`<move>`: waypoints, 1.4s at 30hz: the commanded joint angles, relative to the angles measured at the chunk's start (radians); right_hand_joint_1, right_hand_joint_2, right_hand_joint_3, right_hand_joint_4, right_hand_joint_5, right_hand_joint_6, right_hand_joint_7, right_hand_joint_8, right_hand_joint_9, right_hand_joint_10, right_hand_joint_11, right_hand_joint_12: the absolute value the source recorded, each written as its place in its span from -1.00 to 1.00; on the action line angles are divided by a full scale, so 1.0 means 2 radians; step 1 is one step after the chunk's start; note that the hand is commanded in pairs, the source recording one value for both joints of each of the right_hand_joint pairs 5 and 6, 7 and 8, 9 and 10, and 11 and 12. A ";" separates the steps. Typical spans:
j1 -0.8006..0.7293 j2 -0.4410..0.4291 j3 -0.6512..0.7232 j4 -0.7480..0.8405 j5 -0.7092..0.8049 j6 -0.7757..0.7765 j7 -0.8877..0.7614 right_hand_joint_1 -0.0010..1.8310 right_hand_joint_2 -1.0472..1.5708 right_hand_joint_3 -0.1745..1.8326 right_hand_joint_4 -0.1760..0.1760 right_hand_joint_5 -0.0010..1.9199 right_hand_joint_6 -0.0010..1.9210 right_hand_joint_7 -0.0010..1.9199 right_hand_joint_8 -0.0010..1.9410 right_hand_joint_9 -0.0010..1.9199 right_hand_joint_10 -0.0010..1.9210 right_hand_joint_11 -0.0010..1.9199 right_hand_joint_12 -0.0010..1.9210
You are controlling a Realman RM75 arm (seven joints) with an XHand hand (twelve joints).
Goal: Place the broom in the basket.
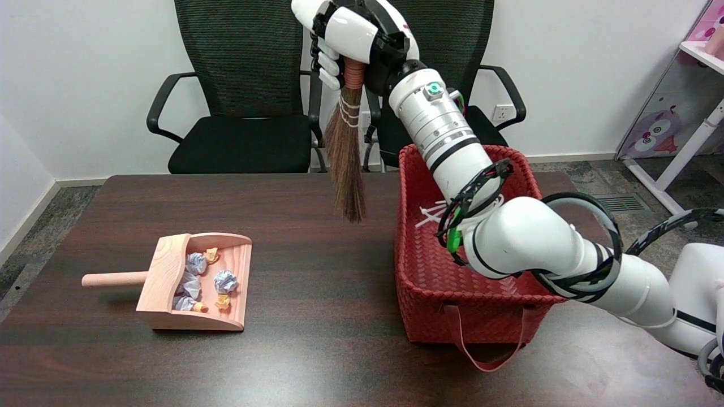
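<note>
Broom [346,169] hangs in the air, bristles down, above the far half of the table [317,350] and just left of the basket [435,282]; its bristle tips are clear of the tabletop. Right hand [350,42] grips the broom by its wound handle top, fingers [328,68] wrapped round it, at the upper middle of the view. Right arm [509,226] reaches in from the lower right and passes over the basket, hiding part of its interior.

Basket: red, woven, rectangular, open-topped, standing on the right half of the table, with a thin red strap [486,353] hanging from its near wall onto the surface. White cable ties [430,215] show against the inside of the basket, beside the arm.

Table: dark brown wood grain, with a dull sheen along the near edge. On its left half lies a pale wooden dustpan [169,282], handle pointing left, holding crumpled paper scraps [203,280] in blue-white and orange.

Room: two black mesh office chairs [243,113] stand side by side behind the table against a white wall [85,85]. A wall socket [500,113] sits low on the right. Grey patterned carpet [34,237] covers the floor. A white-framed shelf [690,113] with a pink cartoon panel stands at the far right.
</note>
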 commanded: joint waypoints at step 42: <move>-0.067 0.292 0.097 -0.051 0.065 -0.002 0.108 0.20 1.00 0.27 0.46 1.00 1.00 1.00 0.98 1.00 1.00 1.00 1.00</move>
